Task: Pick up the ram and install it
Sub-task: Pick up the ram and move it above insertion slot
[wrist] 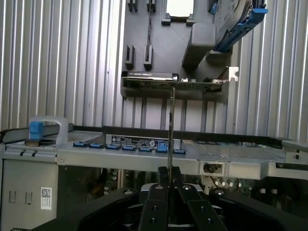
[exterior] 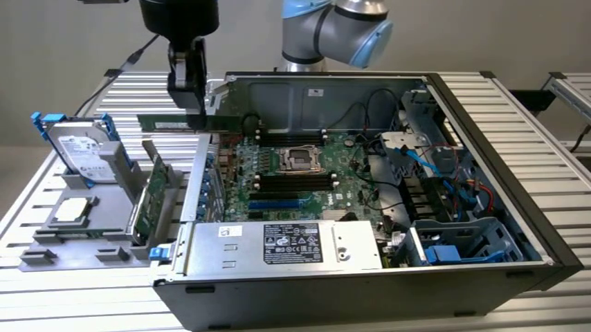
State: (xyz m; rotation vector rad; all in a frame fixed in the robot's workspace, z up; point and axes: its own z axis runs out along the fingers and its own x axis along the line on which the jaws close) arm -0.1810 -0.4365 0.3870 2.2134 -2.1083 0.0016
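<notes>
Gripper [exterior: 196, 119] was closed down narrow on the ram [exterior: 162, 122]. It pinched the strip's two flat faces near the middle, and the rest of the green strip stuck out toward the exterior view's left and right. The ram was held level, standing on its long edge, up in the air and touching nothing below. It hung over the side wall of the open computer case [exterior: 522, 200] at the exterior view's left, near the back corner. Its left end reached out over the slatted table [exterior: 120, 90].

In the wrist view the ram [wrist: 172, 120] showed edge-on as a thin line running away from the gripper [wrist: 170, 175], with the black fingers [wrist: 155, 202] tight on either side of it.

The ram was not yet in the board. Inside the case lay the green motherboard [exterior: 238, 197] with the CPU socket [exterior: 300, 160] and the long black memory slots [exterior: 291, 182], well apart from the ram and lower. A silver power supply [exterior: 286, 242] sat along the near side of the case.

Beside the case, at the exterior view's left, a gray fixture [exterior: 93, 238] held a hard drive [exterior: 79, 149] in blue rails, tilted upright. It also held a wider green expansion card [exterior: 152, 197] standing on edge and a processor chip [exterior: 74, 209] lying flat. The wrist view caught the expansion card [wrist: 163, 79] edge-on beyond the ram, and the hard drive [wrist: 231, 14] farther off. The robot arm [exterior: 333, 31] stood behind the case.
</notes>
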